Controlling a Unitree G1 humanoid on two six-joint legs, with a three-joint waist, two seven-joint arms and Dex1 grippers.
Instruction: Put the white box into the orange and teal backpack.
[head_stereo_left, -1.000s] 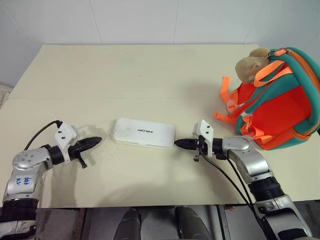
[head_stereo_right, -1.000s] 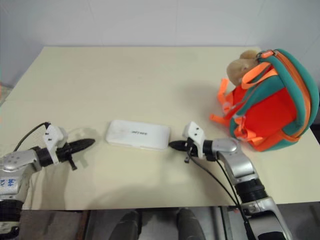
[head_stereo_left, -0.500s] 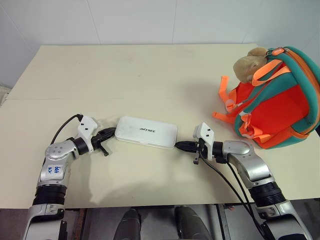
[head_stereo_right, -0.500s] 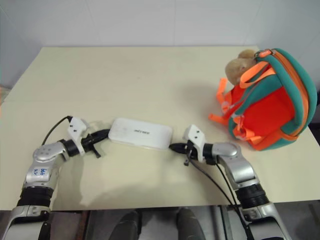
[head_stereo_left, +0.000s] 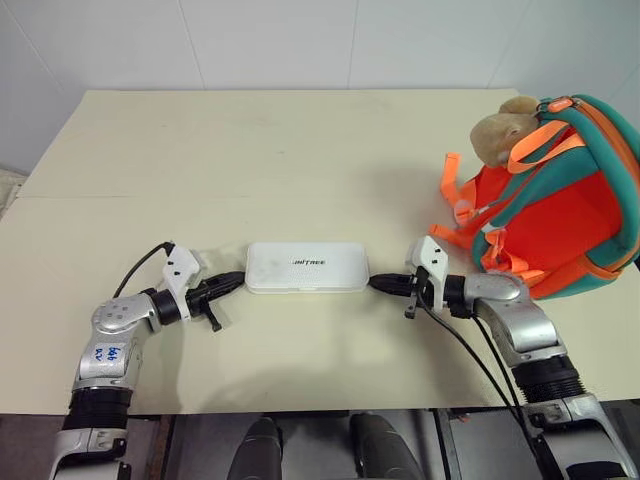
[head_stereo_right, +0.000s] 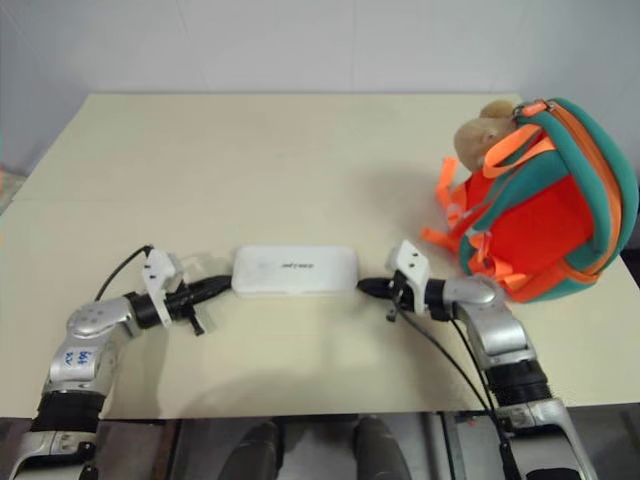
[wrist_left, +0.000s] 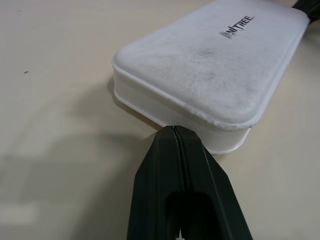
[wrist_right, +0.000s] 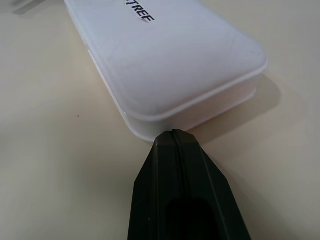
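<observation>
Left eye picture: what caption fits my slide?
Two shut grippers, left and right, pinch the white box end to end beside the backpack.

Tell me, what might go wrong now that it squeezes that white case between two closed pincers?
The white box lies flat on the table, pinched end to end between the shut left gripper and the shut right gripper. Only narrow tips press its short ends, so it might slip out or twist if lifted. The orange and teal backpack stands off to the right, past the right arm, so carrying it there could be awkward, and the soft bag might tip if nudged.
</observation>
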